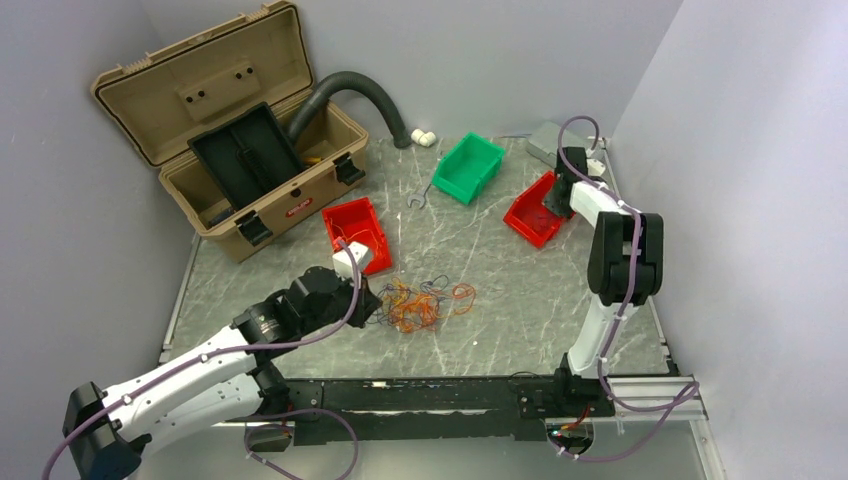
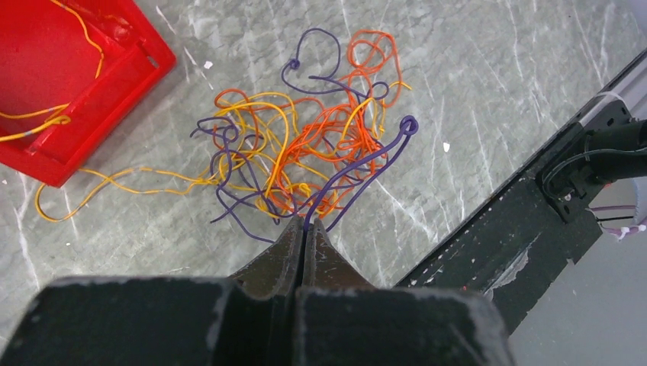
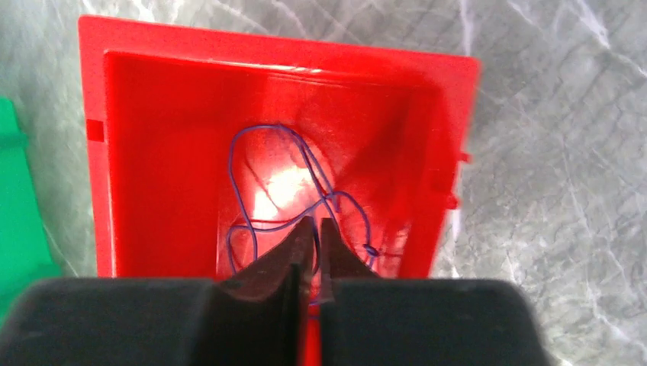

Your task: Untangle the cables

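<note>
A: Where does the job stand?

B: Partway, I judge. On the counter (image 1: 520, 300) the tangle (image 1: 420, 303) lies near the middle, a little left, just right of the left end effector (image 1: 366, 300). Most of it is unsorted, with orange, yellow and purple strands looped through each other.

A: And the bins?

B: The left red bin (image 1: 357, 232) sits just far-left of the tangle. A yellow strand (image 2: 114, 179) trails from the tangle toward it, and more yellow wire lies inside. The right red bin (image 1: 535, 212), far right, has one binned wire (image 3: 259, 137), purple, curled on its floor.

A: What are the arms doing?

B: The left end effector is clamped on a purple wire (image 2: 366, 164) at the tangle's left edge, so the step in hand looks like drawing that one out. The right end effector (image 3: 313, 225) hangs over the right red bin with its jaws together. The binned wire passes right by its tips, and I cannot tell whether it is pinched.

A: How does the tangle lie?

B: Flat, with its long axis left to right. The purple wire follows that line, running from the tips rightward through the orange loops. Its small curled end points right and a touch near.

A: So what comes next?

B: A slow pull leftward along that axis. The wire weaves among orange strands, so the whole clump may drag along. The right arm would likely need to come over and pin it.
</note>
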